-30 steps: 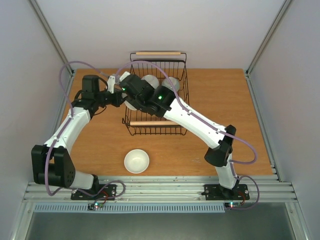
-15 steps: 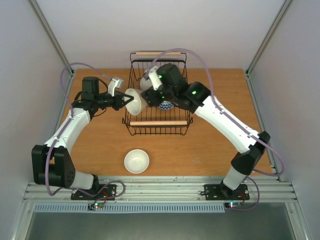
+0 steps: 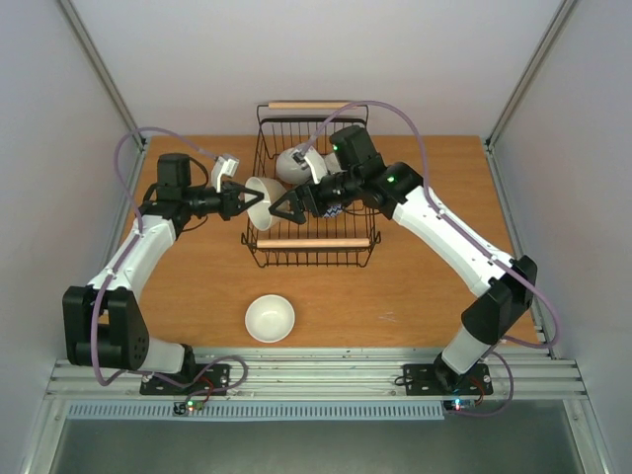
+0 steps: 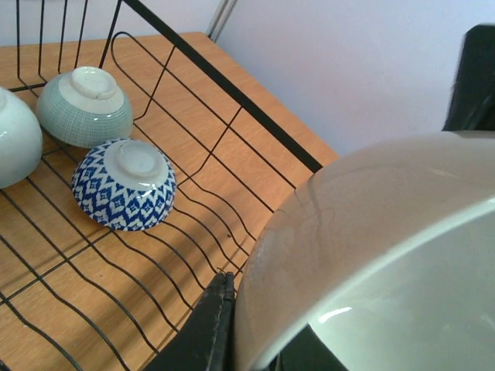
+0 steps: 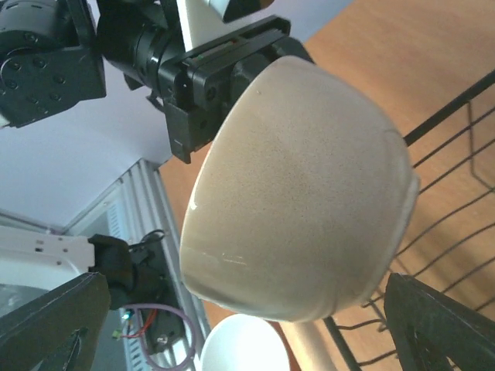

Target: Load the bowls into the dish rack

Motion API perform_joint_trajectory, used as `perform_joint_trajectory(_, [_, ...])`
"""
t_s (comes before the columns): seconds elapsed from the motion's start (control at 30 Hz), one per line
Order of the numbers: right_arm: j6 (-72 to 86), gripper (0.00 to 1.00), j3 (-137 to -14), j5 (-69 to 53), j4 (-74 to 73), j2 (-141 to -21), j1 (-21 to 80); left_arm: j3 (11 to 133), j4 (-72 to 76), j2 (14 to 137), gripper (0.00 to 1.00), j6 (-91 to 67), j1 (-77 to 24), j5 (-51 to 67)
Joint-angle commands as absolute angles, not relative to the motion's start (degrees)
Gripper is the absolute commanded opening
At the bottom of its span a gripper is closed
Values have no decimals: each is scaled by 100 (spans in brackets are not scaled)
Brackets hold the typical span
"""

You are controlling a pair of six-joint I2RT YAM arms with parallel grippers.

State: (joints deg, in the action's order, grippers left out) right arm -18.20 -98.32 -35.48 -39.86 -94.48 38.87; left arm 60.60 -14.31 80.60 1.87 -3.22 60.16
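My left gripper [image 3: 240, 197] is shut on the rim of a tan bowl [image 3: 265, 200], holding it on its side over the left edge of the black wire dish rack [image 3: 311, 243]. In the left wrist view one finger [image 4: 219, 309] presses the outside of that bowl [image 4: 371, 247]. My right gripper [image 3: 286, 204] stands open just right of the bowl, facing it without touching. The right wrist view shows the tan bowl [image 5: 298, 201] between my wide-spread fingers [image 5: 54, 325]. Inside the rack [image 4: 232, 93] lie a blue-and-white bowl [image 4: 124, 184], a pale green bowl [image 4: 83, 106] and a white bowl [image 4: 14, 137], all upside down.
Another white bowl [image 3: 270, 318] sits upright on the wooden table [image 3: 444, 178], near the front edge between the arm bases. It also shows below the tan bowl in the right wrist view [image 5: 240, 344]. Grey walls close in the table on both sides.
My right gripper has opened and moved toward the front, just right of the tan bowl. The left gripper keeps hold of the bowl at the rack's left edge.
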Motion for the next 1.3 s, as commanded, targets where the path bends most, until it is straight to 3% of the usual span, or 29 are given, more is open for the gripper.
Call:
perform_joint_trajectory(0.0, [-1521, 99, -9741, -4266, -3571, -9555, 3832, 6056, -860, 7821, 0, 91, -291, 6534])
perform_joint_trajectory(0.87, [-1301, 95, -9971, -4488, -3375, -10013, 3883, 6001, -747, 7878, 0, -166, -280, 6761])
perform_joint_trajectory(1.0, [-1314, 75, -10055, -4425, -3383, -10045, 3900, 6003, -745, 7910, 0, -169, -274, 6826])
perform_joint_trajectory(1.17, [-1271, 24, -10063, -4341, -3370, -10021, 3905, 6002, -726, 7931, 0, -188, -279, 6858])
perform_joint_trajectory(1.23, [-1272, 6, -10056, -4301, -3350, -9998, 3909, 6001, -719, 7932, 1, -200, -278, 6863])
perform_joint_trajectory(1.27, [-1282, 2, -10058, -4253, -3363, -9989, 3902, 6003, -718, 7936, 0, -205, -281, 6839])
